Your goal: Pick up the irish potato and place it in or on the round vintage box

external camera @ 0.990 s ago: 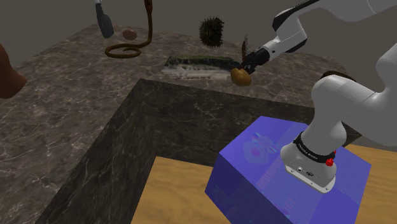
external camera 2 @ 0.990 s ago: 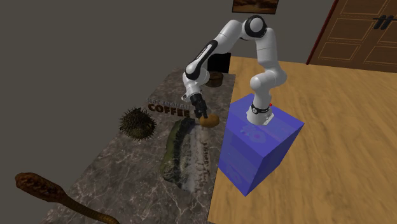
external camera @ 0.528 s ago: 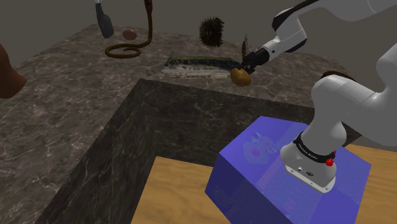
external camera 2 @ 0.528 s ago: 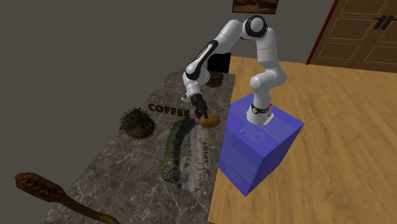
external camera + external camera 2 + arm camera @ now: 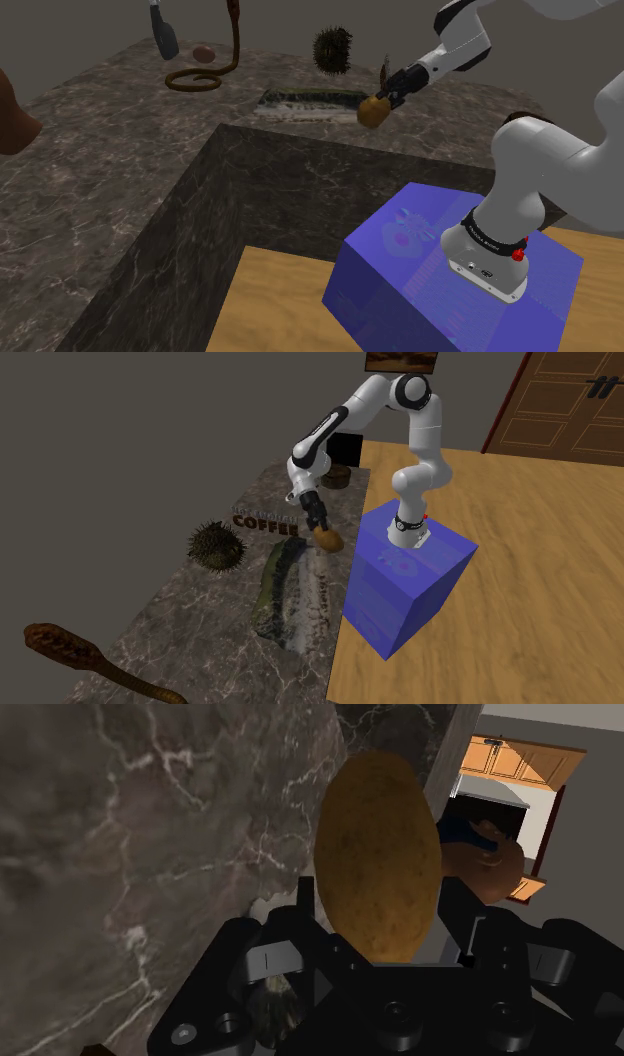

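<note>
My black gripper point(image 5: 386, 100) is shut on a brown oval potato point(image 5: 373, 112) and holds it a little above the dark marble counter point(image 5: 120, 180), near its edge beside the stand. In the second exterior view the potato point(image 5: 328, 539) hangs under the gripper point(image 5: 321, 530), over the counter's edge area beside the blue stand. In the wrist view the potato point(image 5: 378, 854) stands lengthwise, clasped between the two fingers point(image 5: 308, 912) of the gripper point(image 5: 385, 919). A brown round box point(image 5: 338, 476) sits at the counter's far end, behind the arm; it is seen past the potato as the round box point(image 5: 488, 862).
On the counter lie a spiky dark ball point(image 5: 332, 48), a long dark flat strip point(image 5: 310, 100), a brown coil point(image 5: 200, 76), a small brown oval point(image 5: 203, 53) and a club head point(image 5: 162, 32). A "COFFEE" sign point(image 5: 265, 520) lies near the ball. The blue stand point(image 5: 405, 582) rests on a wooden floor.
The gripper has risen with the potato, lifting it clear of the counter and shifting it slightly toward the shoulder view's left. The arm's upper links have moved up too.
</note>
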Robot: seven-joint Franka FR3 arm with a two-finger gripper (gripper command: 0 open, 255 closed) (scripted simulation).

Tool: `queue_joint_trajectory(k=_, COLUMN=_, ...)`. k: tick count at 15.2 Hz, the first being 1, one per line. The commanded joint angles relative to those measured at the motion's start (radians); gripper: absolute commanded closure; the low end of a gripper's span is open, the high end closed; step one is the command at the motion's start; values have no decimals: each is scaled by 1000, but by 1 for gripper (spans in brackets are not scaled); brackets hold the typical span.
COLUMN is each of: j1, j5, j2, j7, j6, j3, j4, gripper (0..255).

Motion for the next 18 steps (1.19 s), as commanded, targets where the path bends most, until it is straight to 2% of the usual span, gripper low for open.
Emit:
queue_joint_trajectory(k=1, j1=-32, j5=19, j2=33, j7=5, j6=-34, j3=30, j4=8, gripper=255)
queue_joint_trajectory(k=6, j1=-129, j5=79, j2=132, j7=4, j6=-128, j3=115, j4=26, gripper=255)
queue_joint_trajectory(k=9, j1=-207, j5=129, j2=214, j7=-6, j6=-204, j3=176, j4=42, gripper=255)
queue_joint_trajectory(k=11, j1=-279, j5=188, j2=310, j7=-31, j6=-286, j3=225, j4=58, gripper=255)
queue_joint_trajectory(k=12, j1=-299, j5=236, j2=393, j7=-56, j6=-354, j3=223, j4=69, gripper=255)
queue_joint_trajectory(k=14, j1=-259, j5=282, j2=476, j7=-69, j6=-431, j3=156, j4=83, gripper=255)
queue_joint_trajectory(k=15, j1=-230, j5=289, j2=492, j7=-66, j6=-451, j3=120, j4=89, gripper=255)
queue_joint_trajectory(k=18, j1=-185, j5=315, j2=545, j7=-57, j6=-513, j3=52, j4=107, gripper=255)
